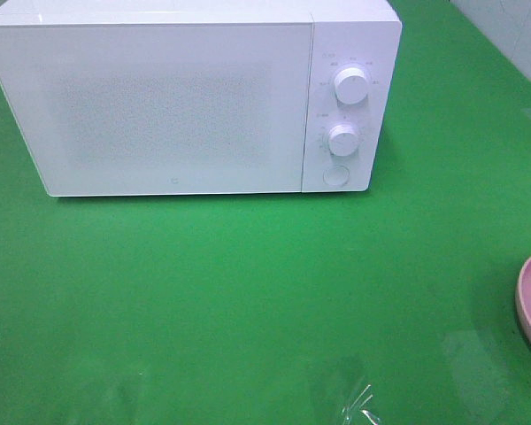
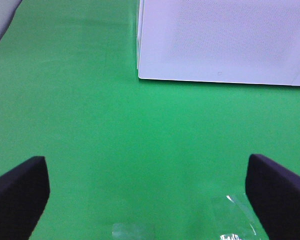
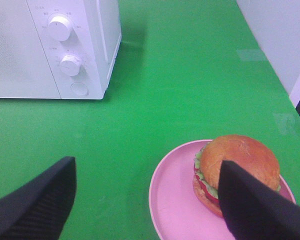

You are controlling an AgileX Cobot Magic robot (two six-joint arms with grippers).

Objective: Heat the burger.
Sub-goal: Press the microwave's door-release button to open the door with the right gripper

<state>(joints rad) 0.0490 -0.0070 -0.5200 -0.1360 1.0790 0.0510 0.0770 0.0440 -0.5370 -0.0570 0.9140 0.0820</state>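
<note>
Green bench point(image 1: 248, 292) fills all three views, with a pale wall along its far right side.

White microwave point(image 1: 177, 106) stands at the back of the bench. Its door point(image 1: 150, 106) is shut and the control panel is on its right.

Pink plate point(image 3: 172, 200) lies on the bench, well to the right of the microwave and nearer the front. The high view catches only its rim, at the right edge.

Burger point(image 3: 237, 160) sits upright on the plate, off centre. The bun is on top and the red and green layers show at the side.

Right hand point(image 3: 147, 167): fingers wide apart, nothing between them. One dark finger point(image 3: 255, 205) overlaps the burger in the wrist view; cannot tell whether they touch.

Left hand point(image 2: 146, 170): fingers fully apart and empty, over bare bench facing the microwave's front left corner.

Panel, top to bottom: upper knob point(image 1: 350, 85), lower knob point(image 1: 343, 140), round button point(image 1: 335, 174).

Scrap of clear film point(image 1: 358, 405) lies near the front edge.
</note>
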